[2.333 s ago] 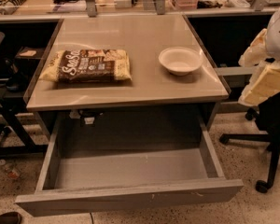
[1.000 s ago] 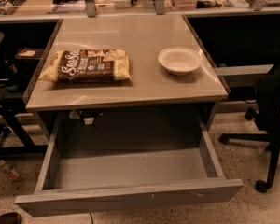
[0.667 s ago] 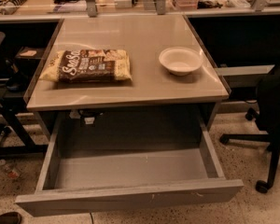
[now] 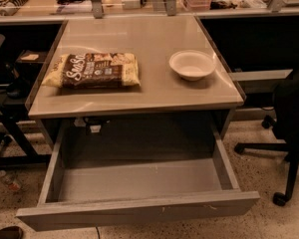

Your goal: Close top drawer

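Note:
The top drawer (image 4: 139,212) is a wide, shallow grey drawer under the tabletop (image 4: 139,96). It stands pulled far out toward the camera. Its inside (image 4: 139,180) is bare and its flat front has small pale scuffs. My gripper is out of view; no part of the fingers shows in this view.
A brown and yellow snack bag (image 4: 92,69) and a white bowl (image 4: 192,64) lie on the tabletop. A black office chair (image 4: 294,123) stands close at the right. A dark frame with legs (image 4: 7,133) stands at the left, with a bottle (image 4: 9,179) on the floor.
The pale arm that showed at the right edge 2.3 s ago has left the view. The drawer, bag and bowl have not moved.

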{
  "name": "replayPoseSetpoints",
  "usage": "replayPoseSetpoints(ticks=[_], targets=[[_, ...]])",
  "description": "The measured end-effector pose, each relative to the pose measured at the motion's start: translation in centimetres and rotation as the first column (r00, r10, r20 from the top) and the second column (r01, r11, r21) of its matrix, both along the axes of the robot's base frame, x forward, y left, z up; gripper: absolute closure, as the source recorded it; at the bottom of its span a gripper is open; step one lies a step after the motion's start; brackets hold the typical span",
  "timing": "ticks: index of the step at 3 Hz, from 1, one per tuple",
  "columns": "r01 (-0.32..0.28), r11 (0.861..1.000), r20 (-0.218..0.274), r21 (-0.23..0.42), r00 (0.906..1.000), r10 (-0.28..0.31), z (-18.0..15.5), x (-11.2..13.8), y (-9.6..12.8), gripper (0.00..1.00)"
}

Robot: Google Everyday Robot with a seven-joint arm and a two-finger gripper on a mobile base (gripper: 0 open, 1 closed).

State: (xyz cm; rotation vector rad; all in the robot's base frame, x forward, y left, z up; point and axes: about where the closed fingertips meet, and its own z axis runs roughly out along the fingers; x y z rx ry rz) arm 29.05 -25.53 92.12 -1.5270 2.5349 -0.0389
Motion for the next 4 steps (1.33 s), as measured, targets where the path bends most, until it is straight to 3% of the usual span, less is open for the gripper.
replayPoseSetpoints(ticks=[1,2,4], targets=[[-0.039,0.994,-0.07,0.099,0.9965,0.046,-5.4,-2.6,3.2,1.0],[-0.062,0.983,-0.146,0.17,0.9854,0.087,-10.5,-4.6,5.7,1.0],[-0.057,0.983,-0.168,0.174,0.982,0.086,-11.4,-5.1,5.7,1.0]])
